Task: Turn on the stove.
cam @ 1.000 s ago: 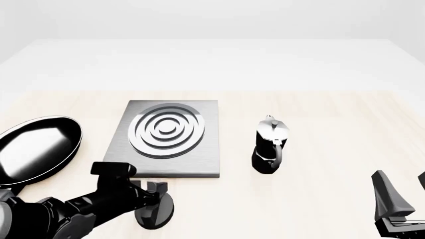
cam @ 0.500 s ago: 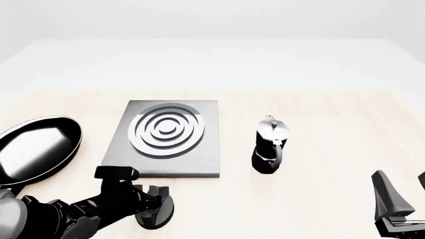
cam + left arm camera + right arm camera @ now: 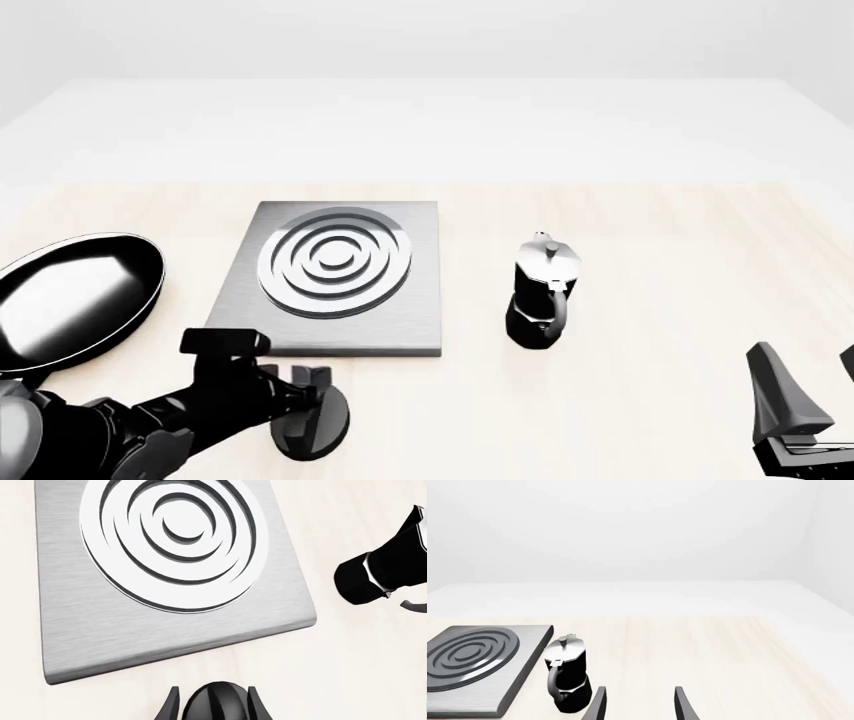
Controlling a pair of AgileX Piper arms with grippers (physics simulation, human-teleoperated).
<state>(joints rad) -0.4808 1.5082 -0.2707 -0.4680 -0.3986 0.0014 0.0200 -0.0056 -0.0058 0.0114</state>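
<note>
The knob (image 3: 217,702) sits between the fingers of the left gripper (image 3: 300,392), which stand open, just short of the stove (image 3: 336,280) slab's near edge. Judging from the open jaws, reaching is done but grasping is not; whether any turning has happened cannot be told, so the grasp and the twist seem to be what is left. Beyond the jaws and off to the side stands the moka pot (image 3: 542,295). The right gripper (image 3: 639,702) hangs idle, jaws apart, holding nothing

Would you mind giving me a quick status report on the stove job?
Left gripper open at the stove's knob. Right gripper open, idle, holding nothing. Stove sits flat; frying pan and moka pot stand apart from the knob, nothing blocking.
</note>
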